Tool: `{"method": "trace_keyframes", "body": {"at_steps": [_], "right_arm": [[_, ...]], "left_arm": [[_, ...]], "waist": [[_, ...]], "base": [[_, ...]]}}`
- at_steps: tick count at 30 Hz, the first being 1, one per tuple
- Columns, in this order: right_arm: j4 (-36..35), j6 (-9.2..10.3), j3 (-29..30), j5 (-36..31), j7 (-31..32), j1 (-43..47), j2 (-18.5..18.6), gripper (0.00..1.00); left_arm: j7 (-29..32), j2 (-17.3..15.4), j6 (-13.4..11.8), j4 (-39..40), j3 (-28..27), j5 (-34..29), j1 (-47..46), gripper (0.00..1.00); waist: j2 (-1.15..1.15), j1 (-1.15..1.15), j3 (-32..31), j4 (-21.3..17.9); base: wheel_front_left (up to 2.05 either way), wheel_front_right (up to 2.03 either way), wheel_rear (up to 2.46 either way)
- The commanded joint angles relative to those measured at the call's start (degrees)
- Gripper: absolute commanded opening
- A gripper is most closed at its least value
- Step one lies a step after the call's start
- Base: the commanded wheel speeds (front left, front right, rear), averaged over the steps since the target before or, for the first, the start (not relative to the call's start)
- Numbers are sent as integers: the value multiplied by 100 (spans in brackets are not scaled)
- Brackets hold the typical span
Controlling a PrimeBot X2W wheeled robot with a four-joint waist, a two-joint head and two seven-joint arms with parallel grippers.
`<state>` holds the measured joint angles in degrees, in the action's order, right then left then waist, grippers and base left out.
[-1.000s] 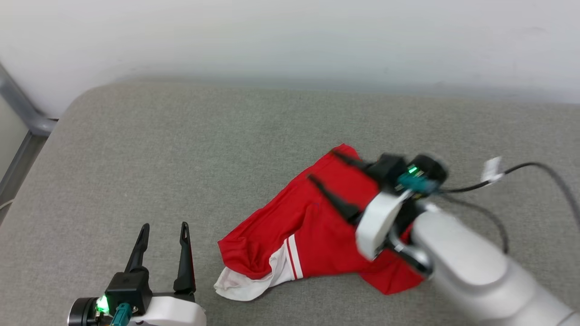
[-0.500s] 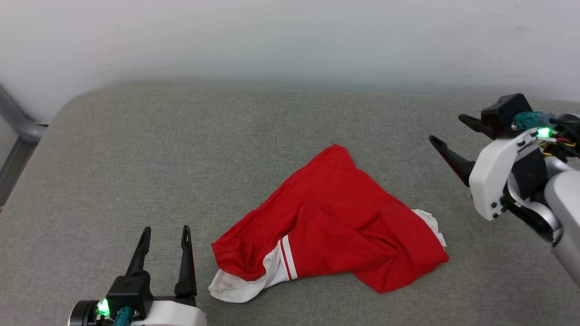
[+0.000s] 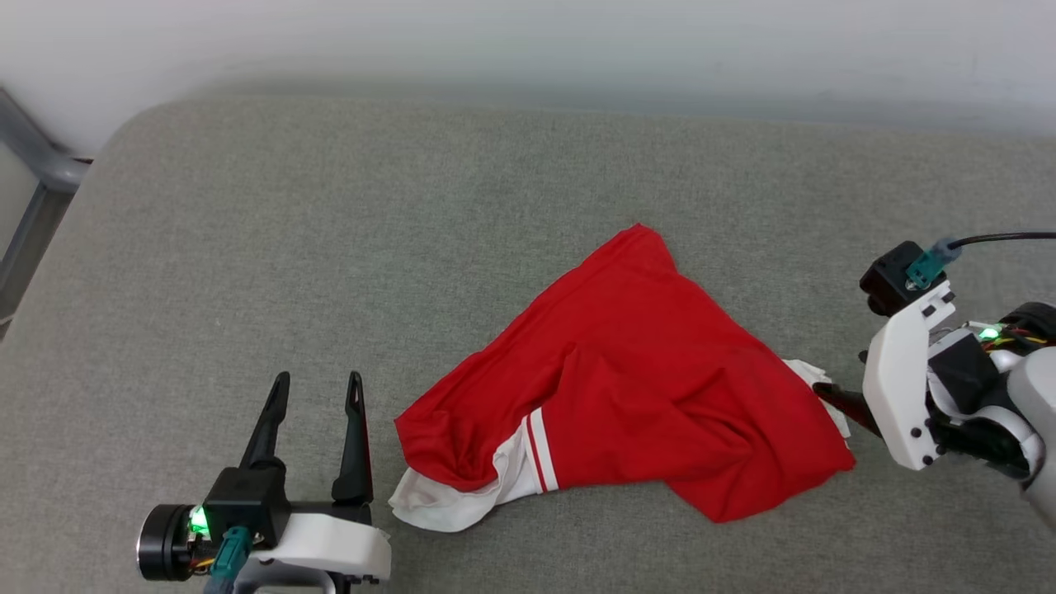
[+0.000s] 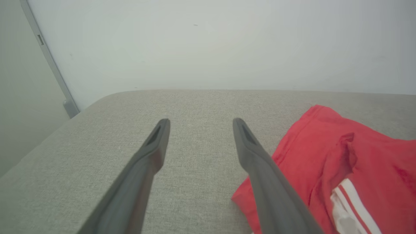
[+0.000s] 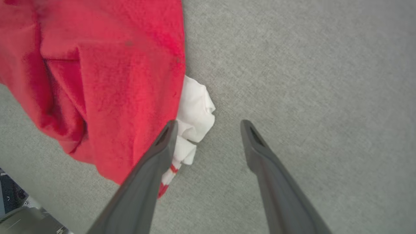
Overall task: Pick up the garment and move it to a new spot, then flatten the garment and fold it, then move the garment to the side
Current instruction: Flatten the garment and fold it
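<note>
**Both claws wide, garment loose on bench**

The red jersey-knit garment [image 3: 627, 371] with white sleeves lies crumpled in a rough triangle on the grey fabric-covered bench [image 3: 330, 247]. It sits centre to right of centre in the head view, apex toward the top of the frame. Neither claw holds it. One white sleeve [image 3: 445, 503] with red-and-white striped trim [image 3: 540, 450] sticks out at the heap's lower left. A second white sleeve [image 3: 813, 373] pokes out at its right edge.

Left claw [image 3: 318, 378]: lower left of the head view, fingers pointing up-frame, spread wide, empty. It is just beside the garment's left corner, not touching. In the left wrist view the left claw [image 4: 200, 121] is over bare bench. The garment [image 4: 341, 156] is at the right of that frame, and the right-hand finger overlaps its red edge in the picture.

Right claw [image 3: 837, 378]: right edge of the head view, pointing left at the garment's right edge. One dark finger shows, tip at the second white sleeve. In the right wrist view the right claw [image 5: 208, 123] is spread wide, with part of the white sleeve and bare bench between the fingers. The left-hand finger overlaps the white sleeve [image 5: 195, 107] and the red hem; contact cannot be told. The garment [image 5: 97, 71] takes the upper left of that frame.

Pale wall [image 3: 528, 41] runs across the top. Grey metal frame [image 3: 37, 165] at upper left. Black cable [image 3: 1002, 238] runs from the right arm's wrist to the right edge.
</note>
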<state>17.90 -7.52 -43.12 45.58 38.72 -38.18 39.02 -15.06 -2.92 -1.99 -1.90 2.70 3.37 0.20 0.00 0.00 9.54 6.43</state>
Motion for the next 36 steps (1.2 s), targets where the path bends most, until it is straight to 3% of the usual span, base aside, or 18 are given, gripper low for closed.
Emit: {"method": "trace_keyframes", "body": {"at_steps": [1,12,13,14,15,25,36], "right_arm": [[48,5,-14,27,9,30,-80,100],[1098,-6,-973,37,-134,240,-709,100],[1121,-11,-1022,65,-221,234,-741,76],[1128,-11,-1075,67,-324,198,-752,22],[1123,-12,-1121,50,-452,119,-742,0],[1142,7,-644,76,-2033,-460,-389,0],[1356,7,190,345,-2601,385,252,0]], "left_arm": [[-16,6,18,9,7,34,-76,100],[-16,7,-29,-54,56,76,-359,100],[-16,6,-43,-52,43,71,-343,100],[-16,7,-55,-52,33,67,-321,100],[-17,7,-61,-63,17,61,-304,100],[-16,6,-95,-106,-12,42,-179,100],[-16,6,-112,-112,-69,57,32,100]], "waist": [[0,0,129,83],[0,0,499,303],[0,0,493,288],[0,0,481,270],[0,0,463,248],[0,0,148,1],[0,0,-166,-157]], "base": [[0,0,0],[0,0,0],[0,0,0],[0,0,0],[0,0,0],[0,0,0],[0,0,0]]}}
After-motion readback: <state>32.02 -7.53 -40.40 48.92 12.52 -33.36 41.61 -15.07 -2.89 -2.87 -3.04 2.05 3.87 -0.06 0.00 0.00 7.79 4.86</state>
